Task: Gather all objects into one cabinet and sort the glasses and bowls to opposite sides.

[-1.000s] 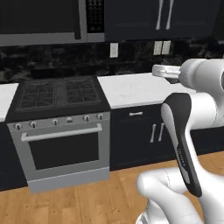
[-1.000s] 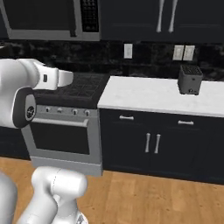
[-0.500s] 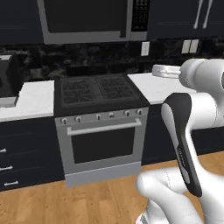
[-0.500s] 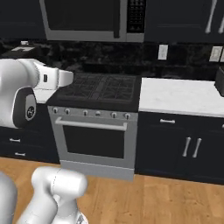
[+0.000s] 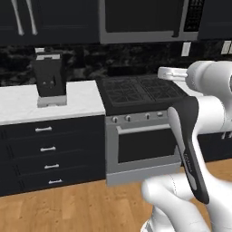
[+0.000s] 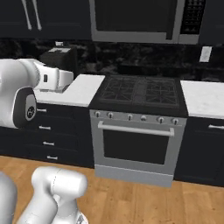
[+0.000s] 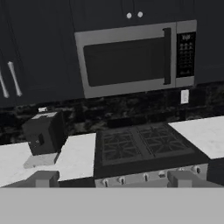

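Boxy steel microwave (image 7: 135,59), grated stove (image 5: 140,90)

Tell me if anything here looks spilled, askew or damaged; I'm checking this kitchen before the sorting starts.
Nothing stands out. The stove has level grates and a shut oven door, the microwave hangs straight above it, the coffee machine stands upright on the white counter, and the drawers are all shut. No spills show.

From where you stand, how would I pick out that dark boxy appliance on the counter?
Start at the stove under the microwave. Move to the white counter on the side away from the wall outlet, above the drawers with short silver handles. The coffee machine stands there at the back against the dark backsplash: a tall black box on a pale grey base, the one upright thing on that stretch.
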Controlling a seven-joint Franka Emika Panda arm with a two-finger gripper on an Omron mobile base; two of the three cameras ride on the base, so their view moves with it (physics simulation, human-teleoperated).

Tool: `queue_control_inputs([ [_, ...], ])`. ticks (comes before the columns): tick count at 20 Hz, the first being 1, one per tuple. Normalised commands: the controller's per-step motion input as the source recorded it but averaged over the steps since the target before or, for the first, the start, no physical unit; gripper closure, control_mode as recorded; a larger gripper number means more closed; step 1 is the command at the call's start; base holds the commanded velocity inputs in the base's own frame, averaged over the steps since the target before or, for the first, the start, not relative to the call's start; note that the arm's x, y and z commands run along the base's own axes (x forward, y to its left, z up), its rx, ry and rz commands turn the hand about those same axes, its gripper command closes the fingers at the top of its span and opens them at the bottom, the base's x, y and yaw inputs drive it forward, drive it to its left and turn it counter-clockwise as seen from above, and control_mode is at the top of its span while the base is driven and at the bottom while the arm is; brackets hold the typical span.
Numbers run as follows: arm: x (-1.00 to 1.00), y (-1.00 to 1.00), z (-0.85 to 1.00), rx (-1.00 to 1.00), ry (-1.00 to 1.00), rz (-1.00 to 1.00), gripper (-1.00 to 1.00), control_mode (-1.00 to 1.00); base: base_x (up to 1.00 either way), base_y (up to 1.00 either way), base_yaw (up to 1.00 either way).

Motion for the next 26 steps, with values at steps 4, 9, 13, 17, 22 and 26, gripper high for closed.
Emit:
queue_control_inputs([
  [4,0.00,0.00,0.00,0.00,0.00,0.00,-1.00,1.00,0.32,1.00,0.11],
  [9,0.00,0.00,0.00,0.00,0.00,0.00,-1.00,1.00,0.36,1.00,0.13],
  [13,0.00,0.00,0.00,0.00,0.00,0.00,-1.00,1.00,0.29,0.91,0.11],
  [17,0.00,0.00,0.00,0.00,0.00,0.00,-1.00,1.00,0.09,0.76,0.08],
  [22,0.00,0.00,0.00,0.00,0.00,0.00,-1.00,1.00,0.00,0.86,0.01],
  [26,0.00,0.00,0.00,0.00,0.00,0.00,-1.00,1.00,0.00,0.87,-0.05],
])
